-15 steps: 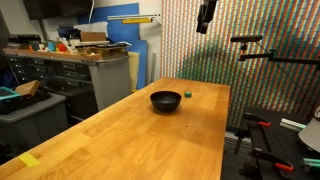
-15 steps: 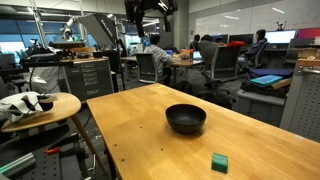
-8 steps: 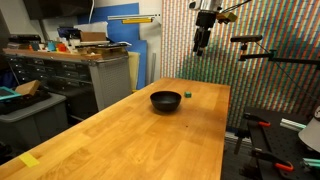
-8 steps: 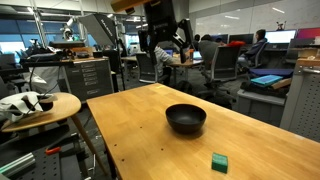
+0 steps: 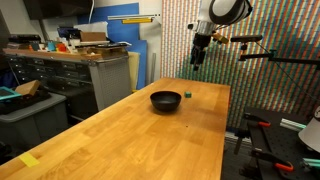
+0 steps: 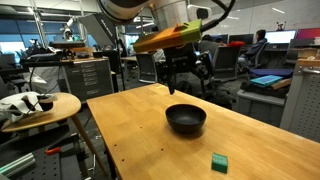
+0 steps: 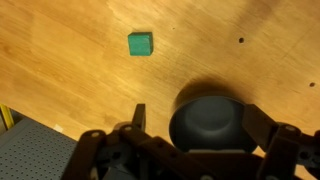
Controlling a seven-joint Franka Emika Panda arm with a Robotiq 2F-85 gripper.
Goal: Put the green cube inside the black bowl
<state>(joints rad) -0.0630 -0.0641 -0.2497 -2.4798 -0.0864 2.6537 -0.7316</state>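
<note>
The green cube point(image 5: 187, 95) is a tiny block on the wooden table, next to the black bowl point(image 5: 165, 100). In an exterior view the cube point(image 6: 219, 162) lies near the table's front edge, apart from the bowl point(image 6: 186, 119). My gripper point(image 6: 183, 84) hangs in the air above the far part of the table, also seen high above the bowl in an exterior view point(image 5: 199, 57). In the wrist view the gripper point(image 7: 196, 125) is open and empty, its fingers framing the bowl point(image 7: 208, 118) far below; the cube point(image 7: 140, 43) lies beyond.
The wooden table point(image 5: 150, 135) stretches long toward the camera with a yellow tape mark point(image 5: 29, 159) at its near corner. A camera stand point(image 5: 262, 50) rises beside the table. A round side table point(image 6: 40, 106) holds a white object. Office chairs and desks stand behind.
My arm has come down from the top of the view and moved over the table toward the bowl. The cube and the bowl have not moved.
</note>
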